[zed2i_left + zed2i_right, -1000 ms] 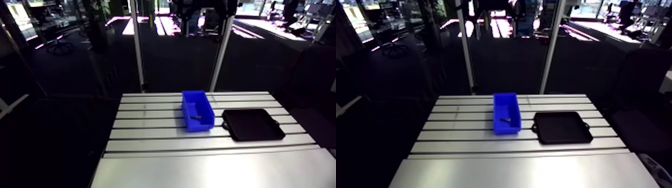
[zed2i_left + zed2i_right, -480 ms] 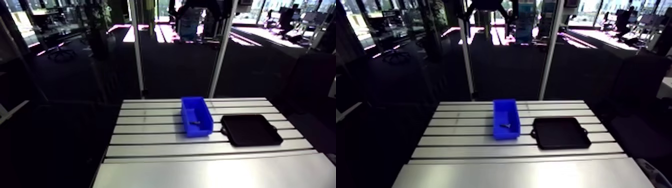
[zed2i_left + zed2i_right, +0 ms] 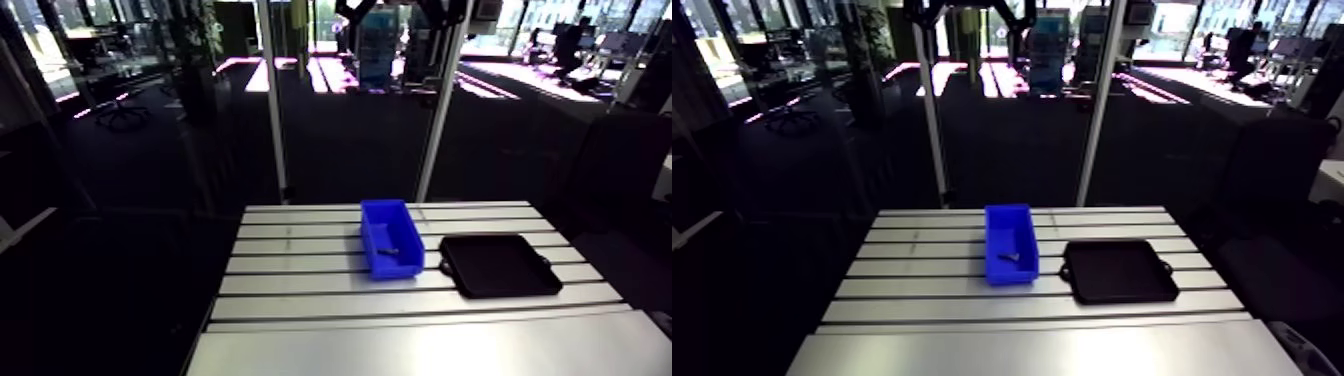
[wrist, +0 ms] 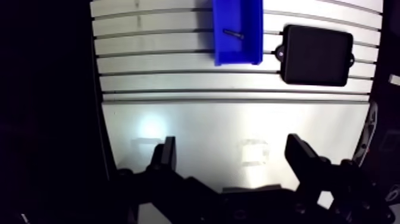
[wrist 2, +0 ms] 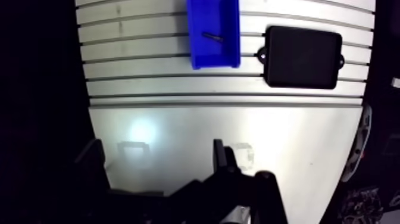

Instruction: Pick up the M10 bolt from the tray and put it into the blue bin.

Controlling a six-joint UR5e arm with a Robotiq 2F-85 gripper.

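The wrist view is the one that shows the gripper [image 4: 231, 159] plainly. Its two dark fingers [image 4: 163, 158] stand wide apart with nothing held between them, so the grip is released. It hangs over the smooth, unslotted stretch of the table [image 4: 196, 128], where a pale patch of glare [image 4: 149, 127] lies just ahead of one finger. Ahead of the gripper and well apart from it, on the slotted part, are the blue bin [image 4: 238, 50] and the black tray [image 4: 315, 55]. They sit side by side, close but not touching. From this high angle the bolt [image 4: 233, 34] reads as a short dark bar lying slantwise on the floor of the bin, clear of its walls. Small tabs [image 4: 277, 52] on the tray's sides also show, and the tray's face looks flat and dark. The bin's far end runs out of this view. The arm view takes in the whole bin [image 3: 391, 238], set lengthwise across the slots, with the tray [image 3: 498, 265] beside it and the bolt [image 3: 386, 250] only a faint dark mark in the bin's nearer half. That view also shows two upright metal posts [image 3: 275, 100] rising behind the table's far edge. Only dark shapes sit at its top edge, too dim to read as fingers.
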